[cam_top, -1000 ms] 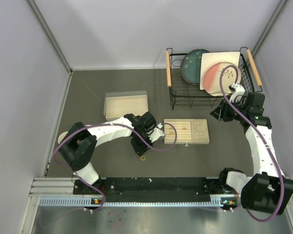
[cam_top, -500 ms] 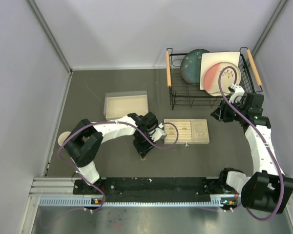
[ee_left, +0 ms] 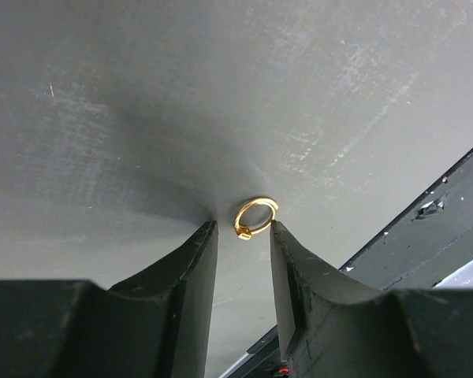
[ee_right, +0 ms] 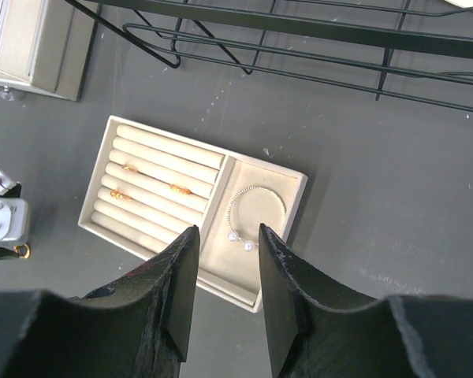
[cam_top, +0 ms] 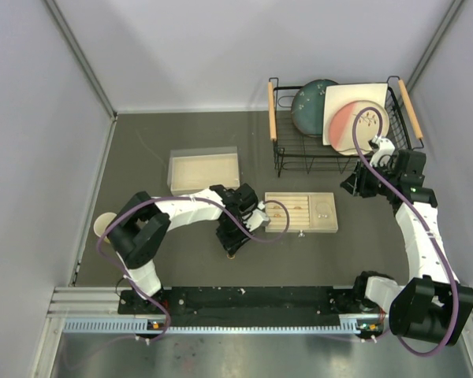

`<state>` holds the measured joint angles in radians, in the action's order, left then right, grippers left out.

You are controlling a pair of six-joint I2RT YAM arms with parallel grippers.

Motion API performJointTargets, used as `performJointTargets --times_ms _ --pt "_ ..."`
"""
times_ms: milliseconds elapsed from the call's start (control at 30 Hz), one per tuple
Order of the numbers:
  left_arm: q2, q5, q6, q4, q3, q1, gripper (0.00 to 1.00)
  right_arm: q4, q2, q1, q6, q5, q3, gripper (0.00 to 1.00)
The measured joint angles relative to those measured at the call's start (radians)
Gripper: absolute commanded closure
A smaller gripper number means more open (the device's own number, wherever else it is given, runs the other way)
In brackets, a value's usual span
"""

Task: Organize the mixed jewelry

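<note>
Left tool (cam_top: 232, 247) sits low over the bench (cam_top: 173, 260) in the top view, just left of the tray (cam_top: 299, 231); my right tool (cam_top: 349, 187) waits near the dish rack (cam_top: 277, 157), apart from the tray

From my left wrist, the jaws stand a little apart with nothing gripped. One gold ring (ee_left: 239, 228) lies flat on the bench just past the tips, in line with the gap

From my right wrist, that tool's jaws are parted and empty, high above the tray. Three rings (ee_right: 179, 188) sit in the slotted rolls and the bracelet (ee_right: 258, 187) lies in the side compartment

I judge the sorting nearly done: as far as I can see, only the ring on the bench is left to pick up and slot
</note>
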<state>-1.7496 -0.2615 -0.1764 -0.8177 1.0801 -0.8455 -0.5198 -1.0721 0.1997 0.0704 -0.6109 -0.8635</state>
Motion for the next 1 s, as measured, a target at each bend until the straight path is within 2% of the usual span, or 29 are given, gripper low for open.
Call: performJointTargets --times_ms 333,767,900,933,1000 --pt "-0.012 0.025 0.019 0.005 0.001 -0.008 0.64 0.0 0.0 0.0 0.0 -0.003 0.0 0.63" --pt "-0.017 0.095 0.026 0.012 0.003 -0.037 0.78 0.0 0.0 0.0 0.0 -0.012 0.0 0.63" --pt "-0.026 0.12 0.025 0.006 0.011 -0.047 0.88 0.0 0.0 0.0 0.0 -0.012 0.0 0.64" --pt "-0.027 0.124 0.026 0.005 0.013 -0.047 0.94 0.0 -0.001 0.0 0.0 -0.012 0.0 0.64" --pt "-0.029 0.127 0.026 0.005 0.013 -0.047 0.99 -0.001 -0.004 0.0 0.0 -0.013 0.0 0.63"
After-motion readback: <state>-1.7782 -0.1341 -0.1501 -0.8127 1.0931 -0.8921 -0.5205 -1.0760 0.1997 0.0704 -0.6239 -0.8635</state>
